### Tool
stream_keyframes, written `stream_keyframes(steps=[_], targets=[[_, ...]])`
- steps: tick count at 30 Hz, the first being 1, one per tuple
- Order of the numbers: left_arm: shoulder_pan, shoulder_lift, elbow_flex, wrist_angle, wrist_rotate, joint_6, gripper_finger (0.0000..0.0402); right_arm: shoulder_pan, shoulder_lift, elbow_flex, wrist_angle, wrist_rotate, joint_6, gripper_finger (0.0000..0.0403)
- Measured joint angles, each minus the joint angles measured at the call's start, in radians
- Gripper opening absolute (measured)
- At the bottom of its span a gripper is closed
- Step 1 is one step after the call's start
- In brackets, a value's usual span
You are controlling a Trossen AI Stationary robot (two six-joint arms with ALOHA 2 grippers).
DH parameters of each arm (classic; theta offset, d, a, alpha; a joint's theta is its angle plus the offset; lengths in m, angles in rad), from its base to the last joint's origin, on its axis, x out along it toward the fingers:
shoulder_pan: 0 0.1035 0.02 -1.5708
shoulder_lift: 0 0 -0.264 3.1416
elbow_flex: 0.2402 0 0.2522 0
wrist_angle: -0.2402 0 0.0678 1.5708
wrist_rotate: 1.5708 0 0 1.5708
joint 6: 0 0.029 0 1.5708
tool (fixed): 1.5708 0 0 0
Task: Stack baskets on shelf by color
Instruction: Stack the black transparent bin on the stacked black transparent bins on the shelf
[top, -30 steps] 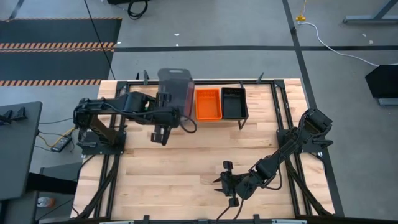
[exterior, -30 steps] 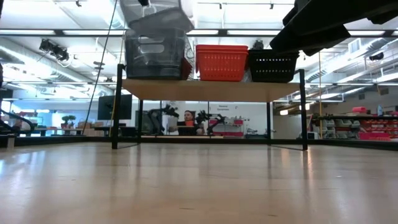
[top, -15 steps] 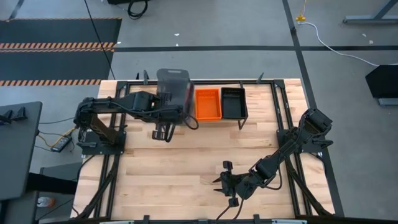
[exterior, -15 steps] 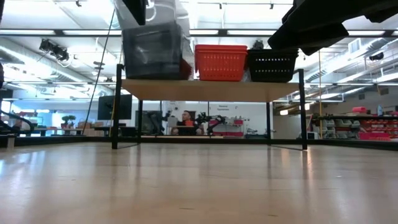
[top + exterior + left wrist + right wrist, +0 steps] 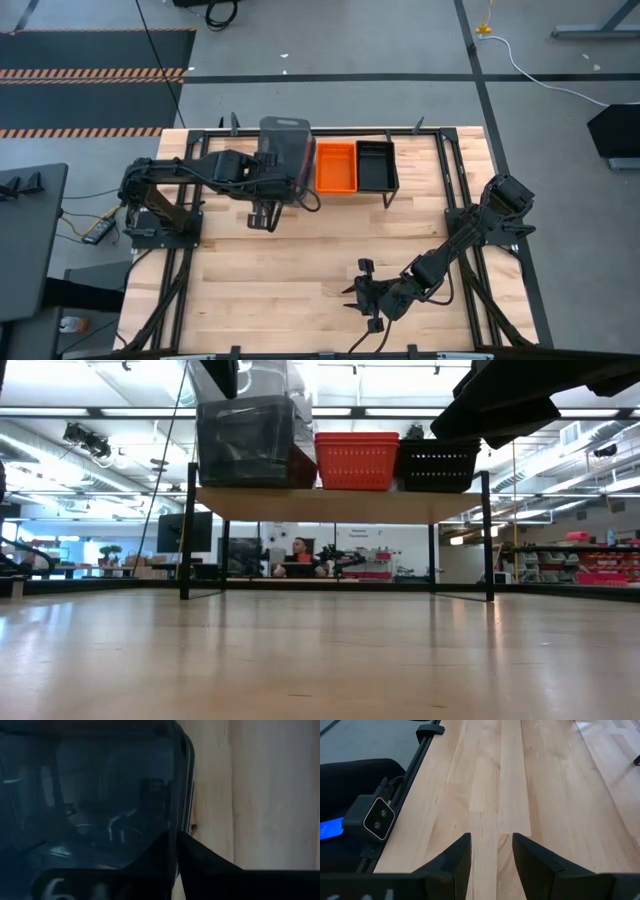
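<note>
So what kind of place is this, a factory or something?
More likely a robotics lab or workshop. Behind the shelf with its baskets, the low view shows a big open hall with strip lights, storage racks and a person at a desk beside more robot arms.

Grey basket, tilted and raised above the shelf a second ago, now still tilted, at the shelf's left end beside the orange basket. Left gripper, earlier clamped on the grey basket's rim, now slightly loosened, shifted a little toward the shelf.
</note>
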Motion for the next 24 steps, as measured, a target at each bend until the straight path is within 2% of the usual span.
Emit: stream_keyframes(steps=[12,24], targets=[[0.000,0.000,0.000,0.002,0.000,-0.153,0.0077,0.000,0.000,0.000,0.000,0.000,0.000,0.0150],[0.000,0.000,0.000,0.000,0.013,-0.158,0.0114,0.000,0.000,0.000,0.000,0.000,-0.007,0.0150]])
